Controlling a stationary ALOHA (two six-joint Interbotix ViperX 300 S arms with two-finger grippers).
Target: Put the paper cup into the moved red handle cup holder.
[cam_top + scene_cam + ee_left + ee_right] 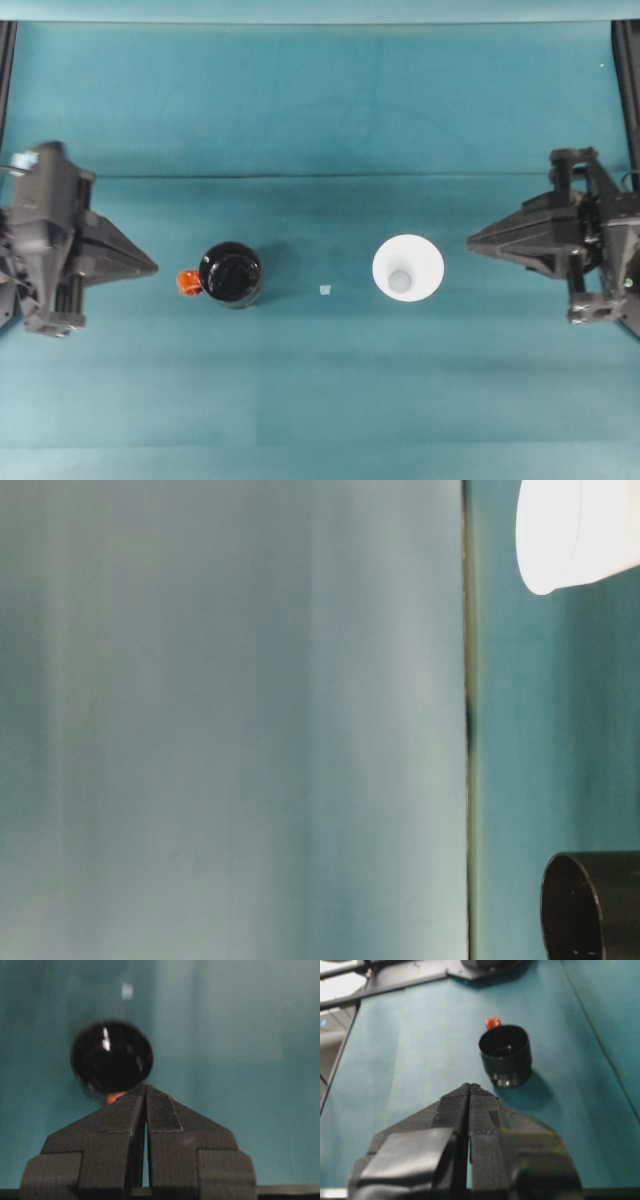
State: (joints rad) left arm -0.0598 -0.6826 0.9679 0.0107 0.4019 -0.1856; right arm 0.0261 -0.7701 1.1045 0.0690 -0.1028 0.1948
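Paper cup [408, 268] is standing upright right of centre, well apart from the red handle cup holder [231, 274], probably leaving each arm clear access. Left gripper [150, 267] and right gripper [475, 240] are moving at the sides, jaws pressed together, holding nothing.

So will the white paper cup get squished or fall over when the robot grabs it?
Probably squishy: the paper cup looks thin-walled and hollow, so a hard squeeze could dent it. It's likely very light. Its rim is wider than its base, so a sideways bump might tip it.

Upright white paper cup [408, 268] well apart from black red handle cup holder [231, 275]
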